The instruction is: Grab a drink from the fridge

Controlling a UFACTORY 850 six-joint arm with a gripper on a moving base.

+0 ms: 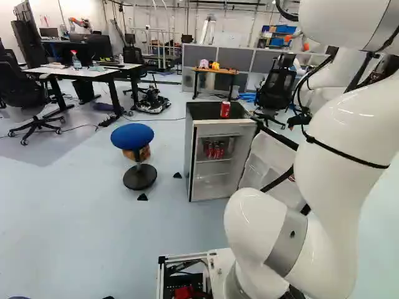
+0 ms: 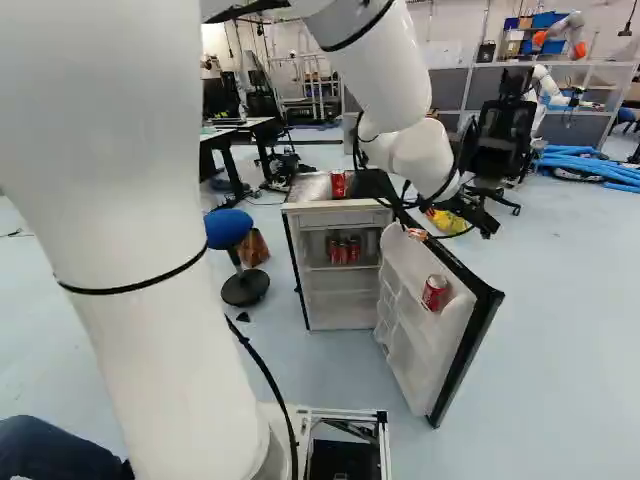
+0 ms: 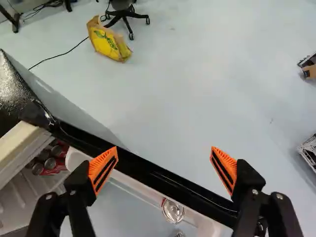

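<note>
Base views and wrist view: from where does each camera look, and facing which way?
Left base view: on the base, behind and left of the arm, looking ahead, slightly down, at the fridge; the arm fills the right.
Right base view: behind and right of the arm, same direction; the arm fills the left.
Wrist view: on the wrist, looking along the visible, open tool, past the door.
Both base views share fridge and stool.

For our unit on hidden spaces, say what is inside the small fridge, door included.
Inside, red cans stand on an upper shelf of the fridge; a red can shows in its open door. Anything behind the red cans is covered.
</note>
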